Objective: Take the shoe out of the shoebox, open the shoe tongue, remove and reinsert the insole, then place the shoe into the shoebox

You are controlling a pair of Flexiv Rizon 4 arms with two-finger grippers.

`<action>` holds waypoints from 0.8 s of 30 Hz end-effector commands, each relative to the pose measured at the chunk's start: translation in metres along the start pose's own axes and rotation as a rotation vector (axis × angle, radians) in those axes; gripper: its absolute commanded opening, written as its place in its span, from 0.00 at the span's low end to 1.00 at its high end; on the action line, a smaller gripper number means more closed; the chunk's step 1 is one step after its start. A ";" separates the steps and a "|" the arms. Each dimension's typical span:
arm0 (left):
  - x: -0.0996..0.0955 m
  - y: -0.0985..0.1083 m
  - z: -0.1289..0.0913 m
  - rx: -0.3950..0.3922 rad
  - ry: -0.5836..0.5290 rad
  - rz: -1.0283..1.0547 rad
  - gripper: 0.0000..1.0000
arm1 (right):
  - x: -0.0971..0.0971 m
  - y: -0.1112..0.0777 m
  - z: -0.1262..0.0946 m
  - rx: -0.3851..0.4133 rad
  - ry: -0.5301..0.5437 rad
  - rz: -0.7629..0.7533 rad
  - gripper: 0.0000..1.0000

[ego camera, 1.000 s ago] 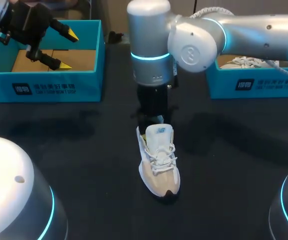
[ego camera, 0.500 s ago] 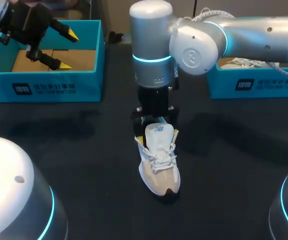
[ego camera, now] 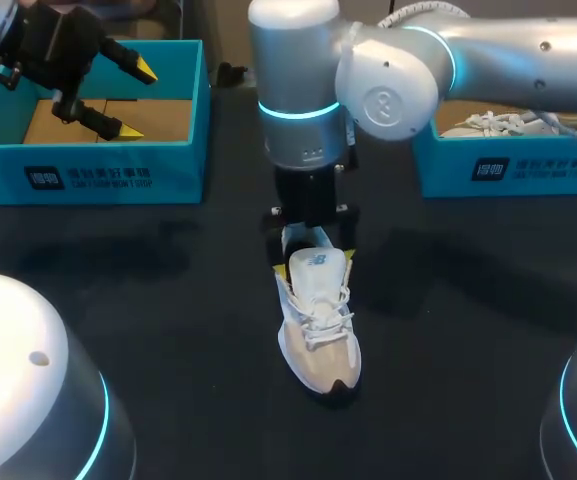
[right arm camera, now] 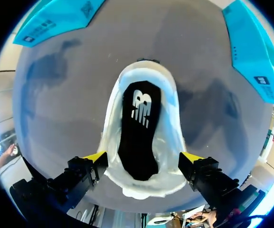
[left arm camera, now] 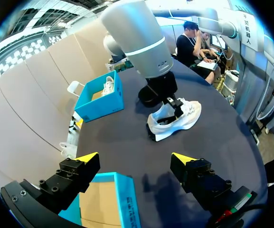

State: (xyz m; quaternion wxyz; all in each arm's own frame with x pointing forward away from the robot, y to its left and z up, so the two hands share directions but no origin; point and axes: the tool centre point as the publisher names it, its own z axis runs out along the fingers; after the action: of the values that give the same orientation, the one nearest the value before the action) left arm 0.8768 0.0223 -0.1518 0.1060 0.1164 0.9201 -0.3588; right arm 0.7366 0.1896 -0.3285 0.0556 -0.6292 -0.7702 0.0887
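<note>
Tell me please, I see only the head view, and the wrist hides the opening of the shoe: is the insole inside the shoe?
Observer: Yes. The right wrist view looks down into the shoe, and the black insole lies flat inside it.
Operator: Is the right gripper closed on the heel?
Observer: No. The right gripper is open; its yellow tips stand one at each side of the tongue, outside the collar.
</note>
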 end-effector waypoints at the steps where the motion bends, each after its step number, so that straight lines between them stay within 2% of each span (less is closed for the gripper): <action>1: 0.000 0.000 0.000 -0.004 0.001 0.000 1.00 | -0.006 -0.004 -0.013 -0.021 -0.018 0.005 1.00; 6: 0.000 0.000 0.000 -0.004 0.001 0.000 1.00 | -0.012 -0.003 -0.029 -0.049 -0.046 0.006 1.00; 11: 0.000 0.000 0.000 -0.004 0.001 0.000 1.00 | -0.007 -0.009 -0.043 -0.055 -0.056 -0.005 1.00; 18: 0.000 0.000 0.000 -0.004 0.001 0.000 1.00 | 0.004 -0.029 -0.058 -0.059 -0.071 -0.006 1.00; 24: 0.000 0.000 0.000 -0.004 0.001 0.000 1.00 | 0.009 -0.052 -0.062 -0.042 -0.077 0.030 1.00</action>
State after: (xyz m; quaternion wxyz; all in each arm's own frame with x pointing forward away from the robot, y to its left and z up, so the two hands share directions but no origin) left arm 0.8768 0.0223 -0.1518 0.1060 0.1164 0.9201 -0.3587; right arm 0.7057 0.1927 -0.2594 0.0153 -0.6357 -0.7652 0.1008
